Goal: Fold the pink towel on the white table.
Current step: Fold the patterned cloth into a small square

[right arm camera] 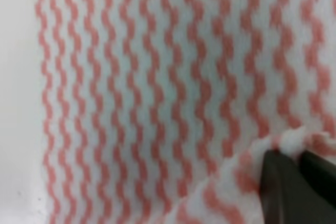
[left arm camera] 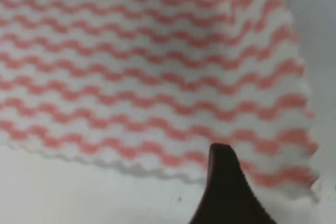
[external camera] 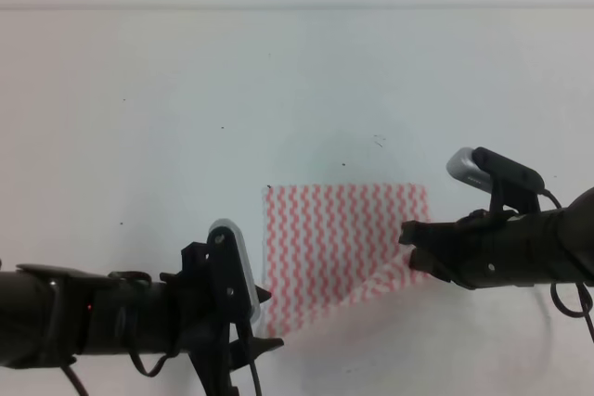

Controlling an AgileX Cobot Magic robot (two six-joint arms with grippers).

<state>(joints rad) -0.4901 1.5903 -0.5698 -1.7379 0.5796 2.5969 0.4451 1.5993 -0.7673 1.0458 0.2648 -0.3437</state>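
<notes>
The pink towel [external camera: 334, 238] lies on the white table [external camera: 139, 118], a little right of centre near the front. Its front right corner is raised and drawn inward, so a diagonal fold runs across the lower right part. My right gripper [external camera: 415, 249] is shut on that raised edge. In the right wrist view its dark fingers [right arm camera: 286, 182] sit close together with bunched towel [right arm camera: 157, 93] at their tips. My left gripper [external camera: 272, 319] stands open at the towel's front left corner. In the left wrist view one dark finger [left arm camera: 226, 187] overlaps the near edge of the towel [left arm camera: 147, 66].
Both dark arms reach in from the front, the left arm [external camera: 83, 317] low across the left side and the right arm [external camera: 529, 248] from the right edge. A few tiny dark specks [external camera: 222, 127] dot the table surface.
</notes>
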